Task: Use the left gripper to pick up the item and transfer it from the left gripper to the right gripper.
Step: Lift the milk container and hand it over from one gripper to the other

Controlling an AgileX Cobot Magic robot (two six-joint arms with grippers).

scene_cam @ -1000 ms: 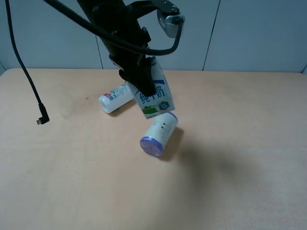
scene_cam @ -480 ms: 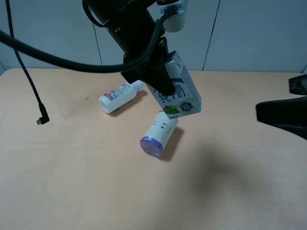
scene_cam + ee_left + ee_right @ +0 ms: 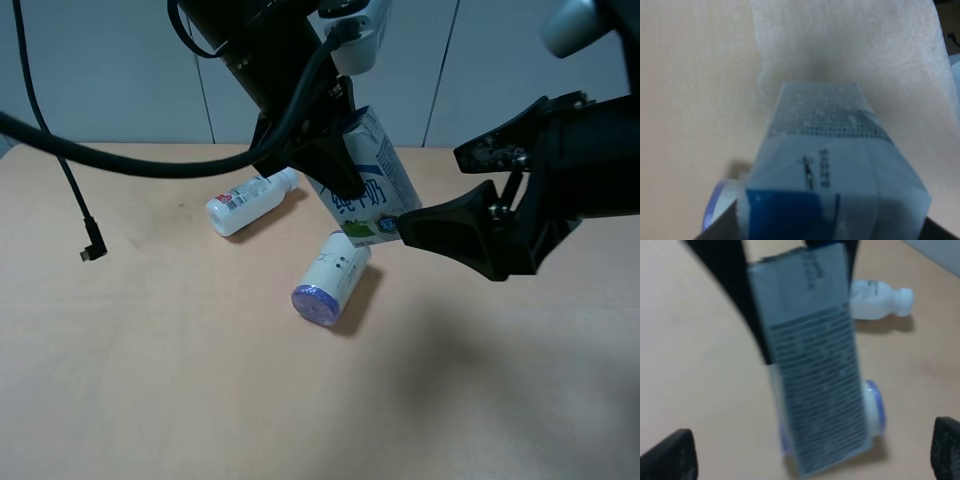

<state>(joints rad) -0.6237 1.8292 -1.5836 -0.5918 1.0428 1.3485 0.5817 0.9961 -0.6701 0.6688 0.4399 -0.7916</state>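
Foreground first: on the table (image 3: 150, 400) a purple-ended cylinder (image 3: 328, 280) lies on its side. Just above and behind it the carton (image 3: 378, 190) hangs tilted in the air, with the left gripper (image 3: 335, 175) clamped on its upper part. The right gripper (image 3: 432, 192) faces it from the side, jaws spread wide, the lower fingertip at the carton's bottom corner. Farther back lies a white bottle (image 3: 245, 205). The danger is a closure on that corner rather than the flat sides, which could twist the carton loose and drop it onto the cylinder.
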